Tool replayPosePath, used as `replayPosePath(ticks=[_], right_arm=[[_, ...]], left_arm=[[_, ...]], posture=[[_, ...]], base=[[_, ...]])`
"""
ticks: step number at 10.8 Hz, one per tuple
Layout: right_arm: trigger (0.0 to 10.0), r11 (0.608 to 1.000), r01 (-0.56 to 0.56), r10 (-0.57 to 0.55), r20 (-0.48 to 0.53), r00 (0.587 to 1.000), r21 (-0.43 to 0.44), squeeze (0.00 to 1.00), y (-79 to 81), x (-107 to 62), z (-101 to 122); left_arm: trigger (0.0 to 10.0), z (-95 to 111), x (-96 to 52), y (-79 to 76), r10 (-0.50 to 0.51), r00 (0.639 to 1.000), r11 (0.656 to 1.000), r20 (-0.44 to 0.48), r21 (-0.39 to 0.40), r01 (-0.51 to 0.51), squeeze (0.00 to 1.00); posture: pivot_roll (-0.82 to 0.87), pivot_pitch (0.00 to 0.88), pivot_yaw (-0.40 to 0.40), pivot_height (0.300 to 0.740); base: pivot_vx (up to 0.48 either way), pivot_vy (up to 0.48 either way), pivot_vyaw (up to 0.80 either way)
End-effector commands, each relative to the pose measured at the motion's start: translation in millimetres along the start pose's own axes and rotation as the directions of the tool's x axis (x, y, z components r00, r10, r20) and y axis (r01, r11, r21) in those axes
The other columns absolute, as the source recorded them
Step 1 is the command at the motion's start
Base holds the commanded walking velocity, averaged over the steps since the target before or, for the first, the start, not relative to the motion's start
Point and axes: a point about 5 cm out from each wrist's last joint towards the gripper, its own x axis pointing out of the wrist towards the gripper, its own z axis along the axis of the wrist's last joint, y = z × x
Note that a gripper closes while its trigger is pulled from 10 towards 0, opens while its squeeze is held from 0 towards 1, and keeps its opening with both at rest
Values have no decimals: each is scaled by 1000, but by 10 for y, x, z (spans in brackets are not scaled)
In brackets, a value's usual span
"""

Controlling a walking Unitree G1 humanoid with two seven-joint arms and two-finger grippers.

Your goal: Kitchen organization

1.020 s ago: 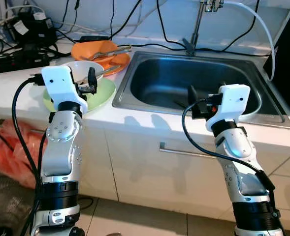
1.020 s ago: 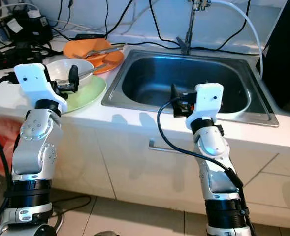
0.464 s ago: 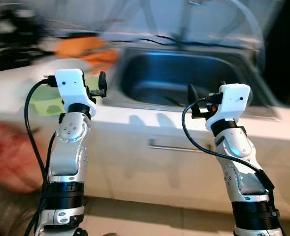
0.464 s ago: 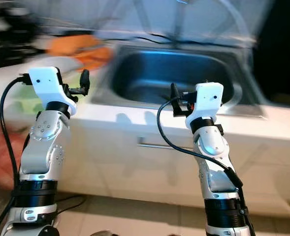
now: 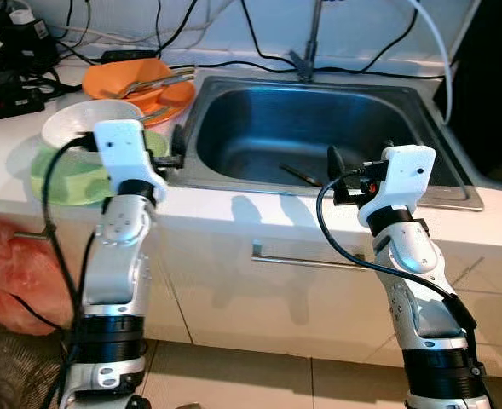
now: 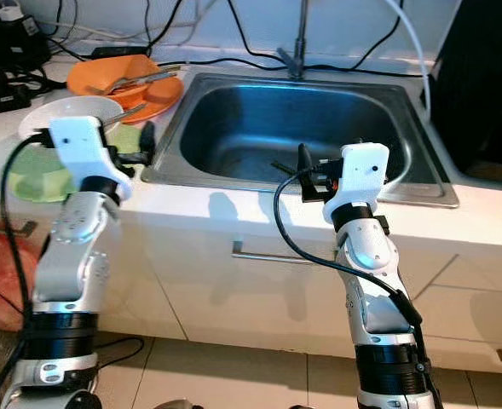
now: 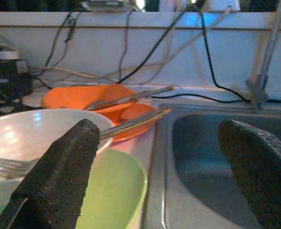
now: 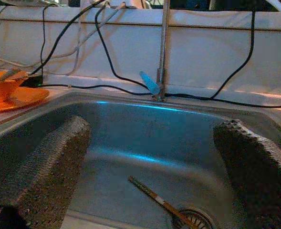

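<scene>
A white bowl point(image 5: 89, 123) holding a fork point(image 7: 11, 164) sits on a green plate point(image 5: 54, 179) on the counter left of the steel sink point(image 5: 319, 128). Behind them an orange bowl point(image 5: 123, 77) and an orange plate point(image 5: 175, 92) carry metal utensils point(image 5: 161, 79). A thin stick-like utensil point(image 8: 154, 195) lies in the basin near the drain. My left gripper point(image 5: 172, 152) is open and empty, above the counter between the green plate and the sink's left rim. My right gripper point(image 5: 336, 170) is open and empty at the sink's front edge, pointing into the basin.
A faucet point(image 5: 306, 38) rises behind the sink, with black cables and a white hose point(image 5: 434, 34) along the wall. Power adapters and cords point(image 5: 12, 51) crowd the back left. An orange-red bag point(image 5: 12, 273) lies on the floor. A cabinet handle point(image 5: 306, 258) runs below the counter.
The camera swung and blurred, then settled. My left gripper went from over the white bowl rightwards to the sink's left rim. The right arm held still.
</scene>
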Motion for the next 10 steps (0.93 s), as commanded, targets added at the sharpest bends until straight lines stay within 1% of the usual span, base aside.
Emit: replayPosePath(ticks=[1, 3, 6, 7, 8, 10], right_arm=[[10000, 1000, -8, 8, 42, 999, -1, 0, 20, 19, 83], [10000, 1000, -9, 10, 48, 999, -2, 0, 25, 20, 92], [10000, 1000, -13, 13, 51, 999, -2, 0, 38, 20, 88], [10000, 1000, -17, 17, 49, 999, -8, 0, 45, 14, 77], [10000, 1000, -14, 15, 41, 999, -10, 0, 35, 1, 48], [10000, 1000, -18, 18, 38, 999, -7, 0, 57, -4, 38]], left_arm=[[10000, 17, 21, 1, 12, 1000, 999, -4, -36, -12, 0], [10000, 43, 4, -44, -5, 1000, 1000, 7, -28, 5, 0], [10000, 59, 4, -37, 3, 1000, 999, 13, -32, -3, 0], [10000, 70, 8, -22, 18, 1000, 1000, 19, -25, -18, 0], [10000, 77, 14, -21, 28, 999, 999, 26, -43, -27, 0], [10000, 76, 14, -29, 23, 1000, 999, 21, -28, -23, 0]], posture=[[98, 0, 24, 740], [99, 0, 24, 740], [101, 0, 25, 740], [101, 0, 27, 740], [103, 0, 27, 740], [100, 3, 25, 740]], base=[[266, 0, 0], [356, 0, 0], [289, 0, 0], [0, 0, 0], [0, 0, 0], [0, 0, 0]])
